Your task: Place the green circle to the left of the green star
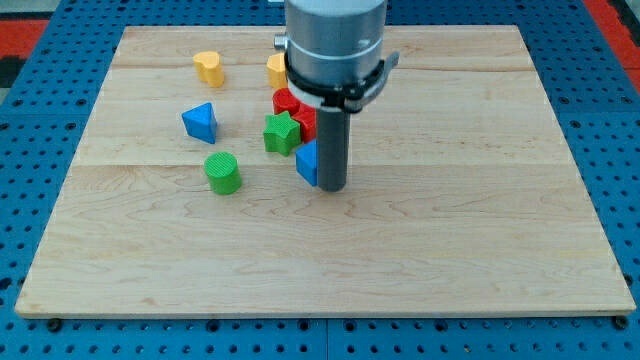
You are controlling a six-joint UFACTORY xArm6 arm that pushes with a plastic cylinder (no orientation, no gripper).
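Observation:
The green circle (pixel 223 172) stands on the wooden board, below and to the left of the green star (pixel 282 132). My tip (pixel 332 187) rests on the board just right of a blue block (pixel 307 162), which lies below and right of the green star. The tip is well to the right of the green circle and apart from it.
Two red blocks (pixel 295 111) sit tight against the star's upper right. A blue triangle (pixel 200 122) lies left of the star. A yellow heart (pixel 208 67) and a second yellow block (pixel 277 70) lie near the view's top. The board (pixel 450 200) rests on a blue pegboard.

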